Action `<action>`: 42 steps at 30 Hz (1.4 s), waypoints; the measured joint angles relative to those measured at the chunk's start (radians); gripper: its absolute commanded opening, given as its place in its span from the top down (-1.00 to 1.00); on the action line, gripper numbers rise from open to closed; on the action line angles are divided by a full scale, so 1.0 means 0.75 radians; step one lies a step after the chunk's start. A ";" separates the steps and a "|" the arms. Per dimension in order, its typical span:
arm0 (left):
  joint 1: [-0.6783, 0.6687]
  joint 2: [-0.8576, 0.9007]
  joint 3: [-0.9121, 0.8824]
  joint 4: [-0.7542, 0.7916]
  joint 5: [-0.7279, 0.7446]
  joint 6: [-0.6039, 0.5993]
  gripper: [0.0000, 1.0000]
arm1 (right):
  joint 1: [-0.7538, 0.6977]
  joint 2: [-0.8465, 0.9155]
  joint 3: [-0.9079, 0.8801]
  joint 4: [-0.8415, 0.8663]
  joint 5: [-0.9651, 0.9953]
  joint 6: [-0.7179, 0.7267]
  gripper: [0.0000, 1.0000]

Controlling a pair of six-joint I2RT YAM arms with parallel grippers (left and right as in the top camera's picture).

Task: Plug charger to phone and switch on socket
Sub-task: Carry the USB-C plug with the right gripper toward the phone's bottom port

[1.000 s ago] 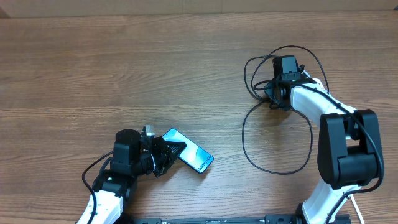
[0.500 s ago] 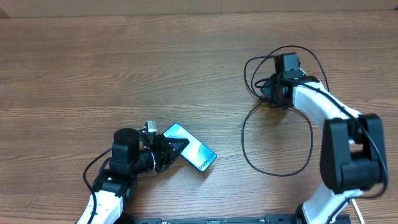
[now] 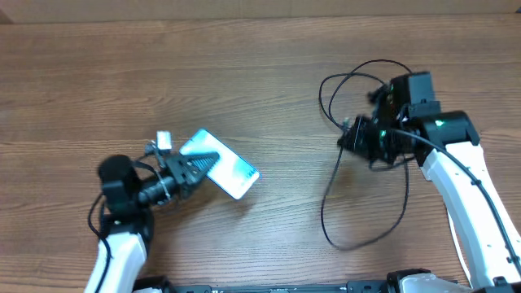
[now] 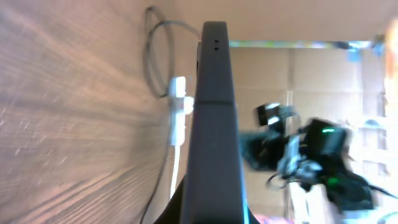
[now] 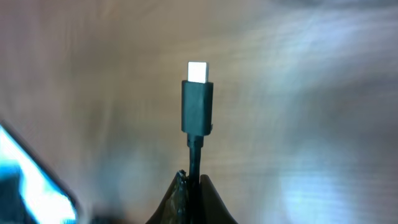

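Note:
My left gripper (image 3: pixel 203 166) is shut on the phone (image 3: pixel 234 174) and holds it above the table, turquoise screen up. In the left wrist view the phone (image 4: pixel 214 124) shows edge-on, its black end with small holes pointing away. My right gripper (image 3: pixel 353 139) is shut on the charger cable (image 3: pixel 326 203) just behind its connector and holds it off the table. In the right wrist view the connector (image 5: pixel 198 104) sticks up from the shut fingers (image 5: pixel 194 182), its metal tip free. A white strip with a red spot (image 4: pixel 179 115), the socket, lies far off in the left wrist view only.
The cable's loops trail over the wood below and behind the right arm (image 3: pixel 456 163). A blurred patch of the phone's screen (image 5: pixel 25 177) shows at the lower left of the right wrist view. The right arm (image 4: pixel 311 152) shows beyond the phone.
My left gripper has lifted the phone off the table and carried it left and further back. My right gripper has raised the connector end of the cable and brought it nearer to me.

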 measured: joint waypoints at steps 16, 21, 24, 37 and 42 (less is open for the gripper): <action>-0.053 0.376 0.298 0.285 0.467 0.001 0.92 | 0.622 -0.009 -0.089 -0.119 -0.191 -0.339 0.92; -0.053 0.413 0.300 0.285 0.470 0.001 0.92 | 0.711 -0.009 -0.089 -0.056 -0.192 -0.339 0.92; -0.053 0.434 0.300 0.286 0.461 0.000 0.92 | 0.755 -0.009 -0.089 -0.037 -0.187 -0.334 0.92; -0.053 0.447 0.300 0.285 0.401 0.000 0.92 | 0.844 -0.009 -0.089 0.065 -0.018 -0.229 0.92; -0.053 0.447 0.300 0.286 0.402 0.011 0.92 | 0.846 -0.009 -0.089 0.082 0.004 -0.228 0.92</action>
